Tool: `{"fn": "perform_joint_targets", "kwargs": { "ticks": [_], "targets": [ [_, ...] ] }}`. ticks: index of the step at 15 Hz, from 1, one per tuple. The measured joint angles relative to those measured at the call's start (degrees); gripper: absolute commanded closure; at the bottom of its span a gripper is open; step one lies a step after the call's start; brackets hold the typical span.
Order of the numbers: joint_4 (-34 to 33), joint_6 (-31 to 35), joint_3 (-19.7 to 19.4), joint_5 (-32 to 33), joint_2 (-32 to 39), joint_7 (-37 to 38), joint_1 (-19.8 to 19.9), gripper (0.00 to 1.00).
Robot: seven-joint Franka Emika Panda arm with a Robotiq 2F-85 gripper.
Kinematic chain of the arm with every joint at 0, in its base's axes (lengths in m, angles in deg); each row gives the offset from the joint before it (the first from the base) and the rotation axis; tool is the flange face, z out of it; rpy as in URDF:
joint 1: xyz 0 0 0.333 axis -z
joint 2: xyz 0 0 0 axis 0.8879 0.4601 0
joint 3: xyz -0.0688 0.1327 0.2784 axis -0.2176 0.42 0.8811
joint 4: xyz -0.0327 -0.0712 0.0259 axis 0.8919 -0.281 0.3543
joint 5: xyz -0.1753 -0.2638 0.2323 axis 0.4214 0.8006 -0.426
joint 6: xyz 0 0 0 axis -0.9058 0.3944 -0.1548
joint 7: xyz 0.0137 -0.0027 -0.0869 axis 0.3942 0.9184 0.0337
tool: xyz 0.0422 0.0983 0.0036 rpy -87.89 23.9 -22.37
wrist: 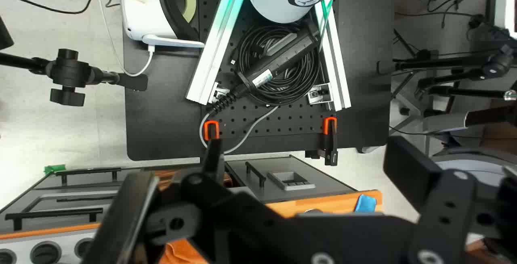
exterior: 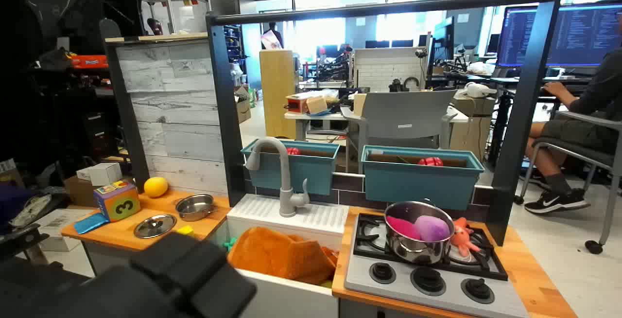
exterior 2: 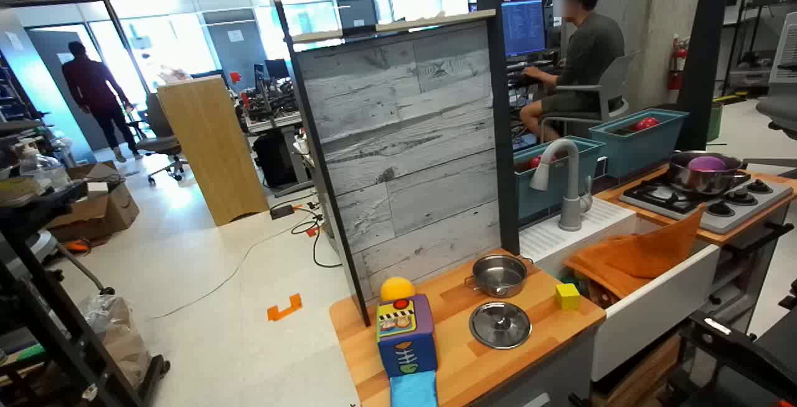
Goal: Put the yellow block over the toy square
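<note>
The fingers stand apart, gripping nothing, presumably to admit the yellow block, which rests on the wooden surface beyond them; the toy cube, likely its goal, sits farther off.

yellow block: bright yellow on each face i can see. toy square: blue face with fishbone motif, purple side, yellow top panel bearing a red disc and black-and-white stripes; on a further face, a black 3 on green. gripper: black. backboard: pale grey, plank and wood-grain pattern. planters: teal. cloth: orange. sink: white. worktop: orange-brown, strip-patterned. stove: light grey, black knobs.
</note>
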Motion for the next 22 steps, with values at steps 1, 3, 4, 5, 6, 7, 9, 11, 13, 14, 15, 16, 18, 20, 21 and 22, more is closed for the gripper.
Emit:
{"fn": "perform_joint_targets", "kwargs": {
  "ticks": [1,3,4,5,6,7,9,11,13,14,15,16,18,20,21,22],
  "targets": [
    [-0.05,0.03,0.0,0.0,0.0,0.0,0.0,0.0],
    [-0.1,0.03,0.0,0.0,-0.02,0.0,0.0,0.0],
    [-0.1,0.03,0.0,0.0,-0.02,0.0,0.0,0.0],
    [-0.1,0.03,0.0,0.0,-0.02,0.0,0.0,0.0],
    [-0.1,0.03,0.0,0.0,-0.02,0.0,0.0,0.0],
    [-0.08,0.03,0.01,-0.01,-0.01,0.0,0.0,0.0],
    [0.39,0.4,0.29,-0.34,0.12,0.0,-0.02,0.0],
    [2.55,2.52,1.64,-2.18,0.56,0.69,-0.39,0.0],
    [6.09,5.53,4.85,-5.54,1.7,3.37,-1.63,0.0],
    [7.83,7.18,6.97,-7.76,2.69,5.83,-2.36,0.0],
    [9.47,9.03,9.26,-10.22,3.86,8.72,-3.03,0.0],
    [11.15,11.89,11.68,-12.91,5.28,12.28,-3.67,0.0],
    [14.27,19.41,16.59,-17.31,8.33,19.6,-4.69,0.0],
    [16.95,29.1,21.21,-21.4,12.27,27.49,-5.72,0.0],
    [17.81,33.76,23.4,-22.36,14.84,31.52,-6.22,0.0],
    [18.32,38.55,25.33,-23.32,17.86,35.44,-6.74,0.0]
  ]
}}
